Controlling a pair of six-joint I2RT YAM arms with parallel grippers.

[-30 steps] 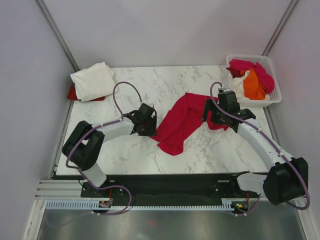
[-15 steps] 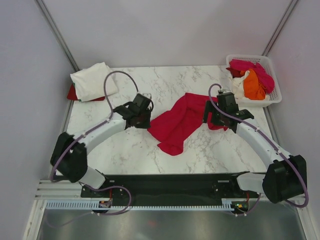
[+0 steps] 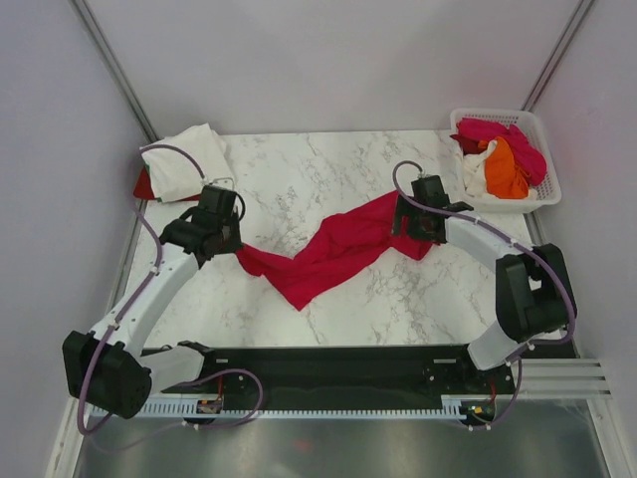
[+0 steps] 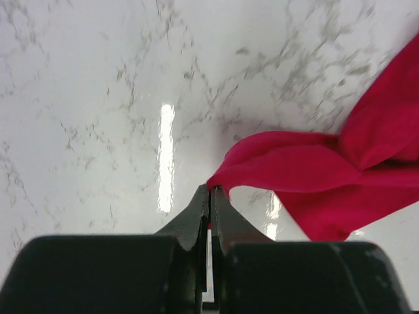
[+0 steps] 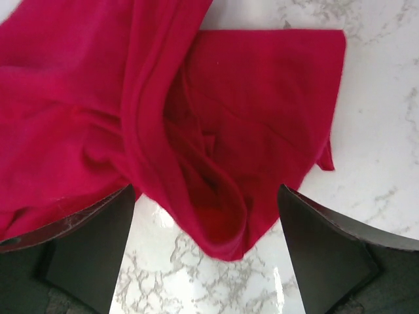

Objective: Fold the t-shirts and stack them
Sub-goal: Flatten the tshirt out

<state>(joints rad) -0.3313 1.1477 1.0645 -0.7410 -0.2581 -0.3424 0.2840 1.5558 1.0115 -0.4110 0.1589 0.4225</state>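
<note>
– Marble table (image 3: pixel 328 164) first: where on it is your red shirt (image 3: pixel 328 249)?

– It is strung across the middle, twisted and bunched, between your two arms. The folded cream shirt (image 3: pixel 184 159) sits at the far left corner. More shirts (image 3: pixel 503 164) wait in the basket (image 3: pixel 498 113) at the far right.

– And your grippers?

– Your left gripper (image 4: pixel 209 191) is pinched tight on the red shirt's left corner, raised over the marble. Your right gripper (image 5: pixel 206 190) stands wide above the bunched right end. A fold lies between its fingers, but they grip nothing.

– So how do you spread it well?

– I'd say you should close the right fingers on one single edge, not the whole fold. Then draw both ends apart, low and level, until the twist drops out. Pull gently, because that thin left pinch could slip.
</note>
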